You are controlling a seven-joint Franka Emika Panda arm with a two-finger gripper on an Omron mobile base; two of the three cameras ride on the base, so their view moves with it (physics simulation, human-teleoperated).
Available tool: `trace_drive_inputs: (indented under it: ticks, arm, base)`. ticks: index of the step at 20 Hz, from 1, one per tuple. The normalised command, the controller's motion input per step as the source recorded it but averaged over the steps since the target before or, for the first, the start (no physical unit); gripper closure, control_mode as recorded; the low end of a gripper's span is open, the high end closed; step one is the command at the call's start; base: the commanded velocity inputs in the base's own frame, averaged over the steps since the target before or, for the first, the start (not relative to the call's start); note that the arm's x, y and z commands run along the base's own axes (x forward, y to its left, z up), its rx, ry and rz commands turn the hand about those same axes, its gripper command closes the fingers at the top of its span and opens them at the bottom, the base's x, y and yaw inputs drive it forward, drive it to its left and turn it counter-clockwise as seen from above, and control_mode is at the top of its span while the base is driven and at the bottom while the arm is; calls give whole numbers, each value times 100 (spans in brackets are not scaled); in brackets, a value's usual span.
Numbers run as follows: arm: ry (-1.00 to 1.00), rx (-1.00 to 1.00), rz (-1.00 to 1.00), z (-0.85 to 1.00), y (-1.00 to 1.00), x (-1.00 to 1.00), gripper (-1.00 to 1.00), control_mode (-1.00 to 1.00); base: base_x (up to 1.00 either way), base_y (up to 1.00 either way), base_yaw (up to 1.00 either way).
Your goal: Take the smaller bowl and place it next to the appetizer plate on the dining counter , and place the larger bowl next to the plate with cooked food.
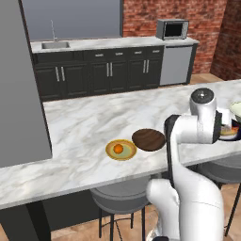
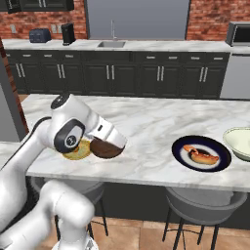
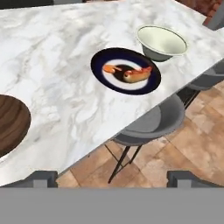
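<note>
On dining counter: both bowls placed
wooden bowl: beside appetizer plate
cream bowl: beside cooked-food plate
gripper: wide open, empty
left: nothing apparent

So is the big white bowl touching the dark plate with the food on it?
Touching, or as good as. In the hand view, no marble shows between the larger bowl and the plate with cooked food where they sit closest together.

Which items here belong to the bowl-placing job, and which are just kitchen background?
Job items:
smaller bowl
appetizer plate
larger bowl
plate with cooked food
dining counter

Background:
microwave
sink
toaster
bar stools
</note>
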Motion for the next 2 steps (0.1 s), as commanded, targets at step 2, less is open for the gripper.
trace_drive_inputs:
  ticks: [2]
  arm:
    - [13, -18, 0, 100, 38, -74, -100, -100]
  base:
    - [0, 0, 0]
